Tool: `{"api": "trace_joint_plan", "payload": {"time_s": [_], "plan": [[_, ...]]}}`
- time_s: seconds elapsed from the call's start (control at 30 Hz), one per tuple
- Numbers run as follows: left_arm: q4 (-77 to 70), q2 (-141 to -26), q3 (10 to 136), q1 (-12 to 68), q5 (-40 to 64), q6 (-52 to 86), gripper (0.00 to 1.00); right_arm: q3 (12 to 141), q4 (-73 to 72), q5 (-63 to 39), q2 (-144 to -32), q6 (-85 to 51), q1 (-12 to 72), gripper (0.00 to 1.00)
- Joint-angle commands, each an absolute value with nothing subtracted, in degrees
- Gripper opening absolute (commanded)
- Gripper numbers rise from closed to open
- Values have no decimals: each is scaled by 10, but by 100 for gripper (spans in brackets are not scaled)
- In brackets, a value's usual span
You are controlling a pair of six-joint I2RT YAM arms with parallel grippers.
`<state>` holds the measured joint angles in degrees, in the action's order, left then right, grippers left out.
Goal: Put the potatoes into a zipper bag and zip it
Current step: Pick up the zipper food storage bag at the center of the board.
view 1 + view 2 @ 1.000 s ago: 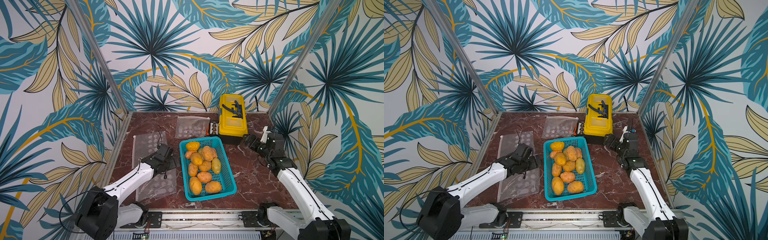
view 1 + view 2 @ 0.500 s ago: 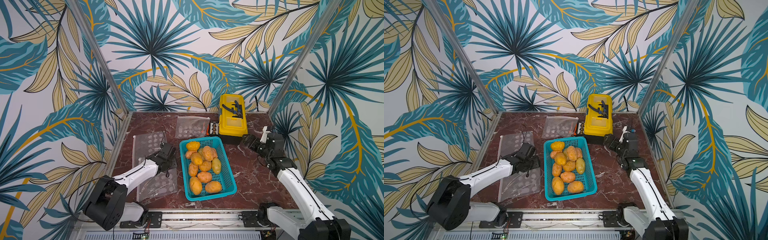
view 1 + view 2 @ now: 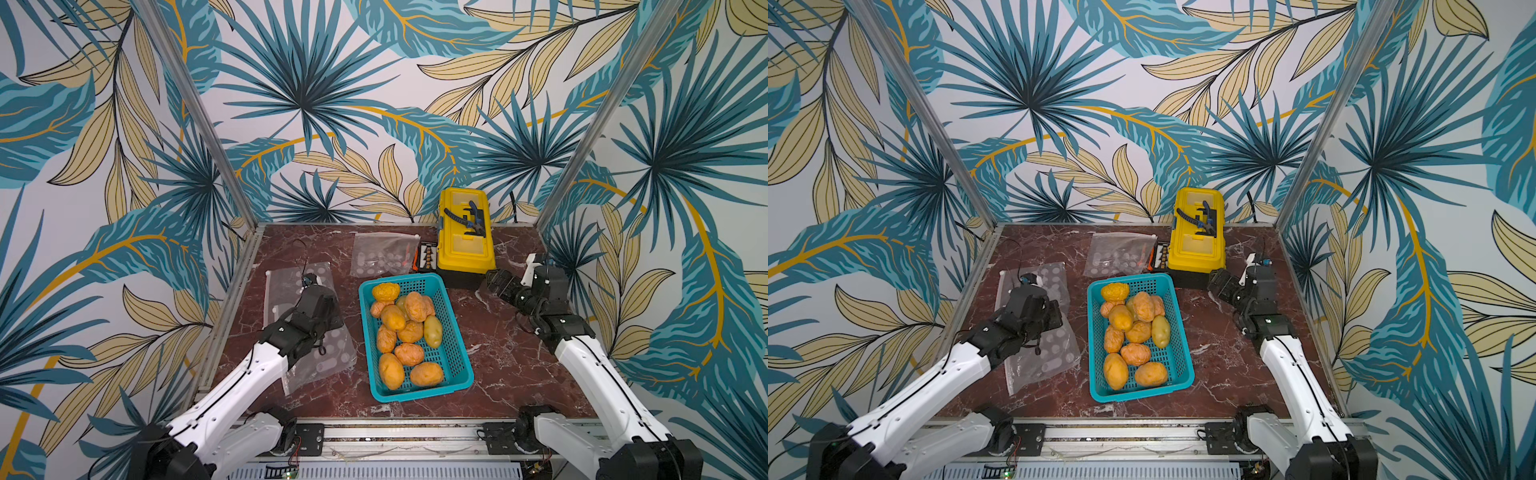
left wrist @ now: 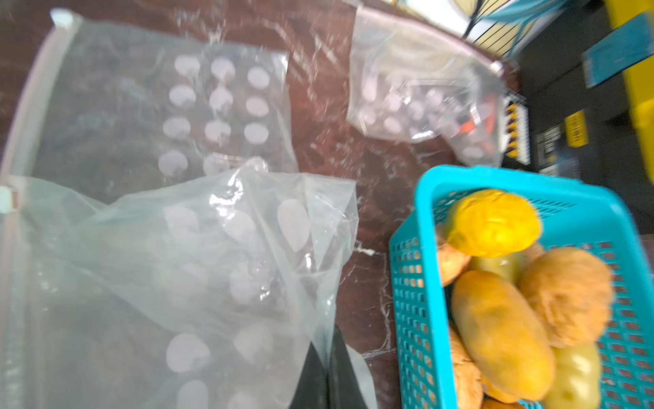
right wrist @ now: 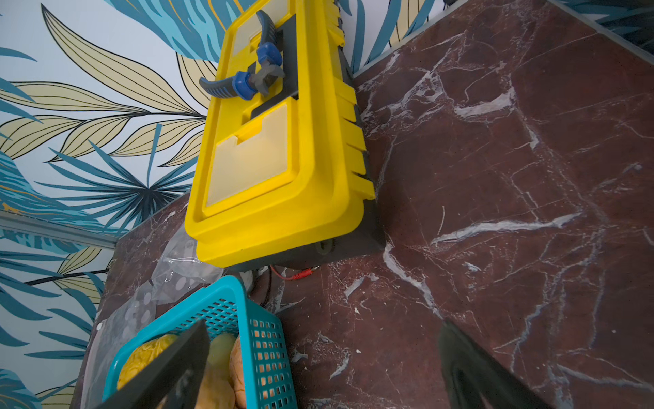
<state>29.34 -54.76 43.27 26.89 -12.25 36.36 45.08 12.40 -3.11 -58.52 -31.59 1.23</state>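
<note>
The task is barely begun. All the potatoes [image 3: 392,318] lie heaped in the teal basket [image 3: 419,395] at the centre of both top views, and none is in a bag. Left of the basket, the left claw [image 4: 327,357] is closed on a corner of a clear zipper bag [image 4: 212,269]. In the left wrist view the film rises in a crumpled tent from the dark fingers at the bottom edge. A second bag [image 4: 106,106] lies flat on the worktop [image 3: 511,365] in that frame's upper left. A third bag [image 3: 382,257] lies above the basket, beside the yellow toolbox [image 3: 465,245]. The right claw [image 3: 496,286] hangs empty, jaws wide apart, right of the basket and just below the toolbox. By my reading, what remains is to get the bag's mouth open, move every potato across, and zip it. I cannot tell whether the gripped bag's zipper is open.
</note>
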Motion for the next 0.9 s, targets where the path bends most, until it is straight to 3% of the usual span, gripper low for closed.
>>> {"api": "trace_joint_plan", "payload": {"time_s": [0.0, 0.1, 0.3, 0.63, 0.87], "plan": [[297, -495, 469, 280, -132, 283, 0, 465, 136, -4, -561, -340, 15, 99], [290, -466, 492, 293, -135, 248, 0, 474, 138, 6, -545, -351, 15, 100], [207, -457, 519, 304, 7, 104, 0, 520, 163, -46, -563, -346, 15, 100], [18, -457, 404, 399, 120, -325, 0, 531, 136, -128, -579, -360, 15, 100], [-9, -491, 378, 404, 152, -390, 0, 532, 143, -173, -573, -373, 15, 100]]}}
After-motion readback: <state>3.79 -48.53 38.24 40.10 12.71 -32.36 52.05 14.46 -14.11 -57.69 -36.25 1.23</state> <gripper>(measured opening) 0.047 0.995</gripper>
